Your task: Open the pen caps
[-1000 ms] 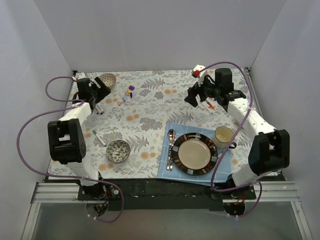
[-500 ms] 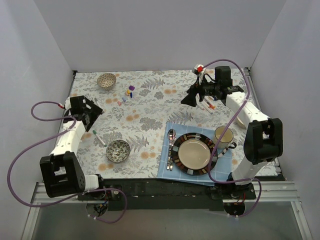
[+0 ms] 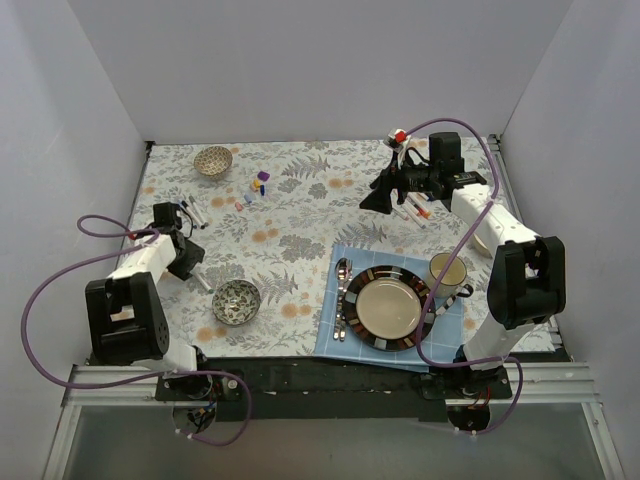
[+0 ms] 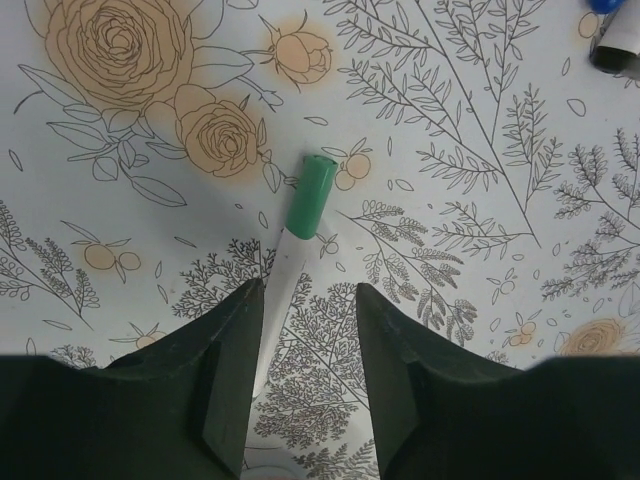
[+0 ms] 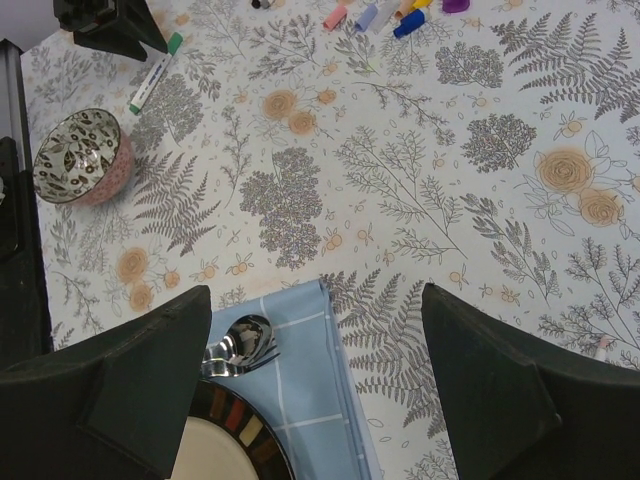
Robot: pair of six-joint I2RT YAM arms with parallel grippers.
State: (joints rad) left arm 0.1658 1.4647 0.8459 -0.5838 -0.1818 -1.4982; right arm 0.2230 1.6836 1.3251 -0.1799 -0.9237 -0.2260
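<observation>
Left gripper (image 4: pixel 310 290): low over the bench (image 3: pixel 300 235) near its left edge, jaws partly open.
Left gripper contact: its fingers (image 4: pixel 235 370) straddle the white barrel of the green-capped pen (image 4: pixel 300 225). The gap is wider than the barrel, so it is not clamped. The barrel lies close to one finger, but contact cannot be told.
Green cap (image 4: pixel 311 196): seated on the pen's end, just beyond the fingertips.
Right gripper (image 5: pixel 315 295): jaws spread wide and holding nothing, raised over the bench toward the right part of the back edge.
Coloured pen caps (image 5: pixel 385 15): a small cluster in pink, lilac, blue, yellow and purple, lying on the bench toward the back edge, left of centre and well apart from both grippers.
Other pens: a few white-barrelled pens (image 3: pixel 195 214) lie just behind the left gripper. More (image 3: pixel 416 210) lie beside the right gripper.
Small bowl (image 3: pixel 237 301): near the green-capped pen, toward the front edge.
Second bowl (image 3: pixel 213 160): at the back-left corner.
Place setting: a blue mat (image 3: pixel 332 340) at the front-right carries a plate (image 3: pixel 390 306), cutlery (image 3: pixel 342 295) and a mug (image 3: pixel 447 270).
Edges: walls rise along the left, back and right edges, and the left gripper is near the left one.
Open room: patterned bench surface runs from the caps down to the mat.
</observation>
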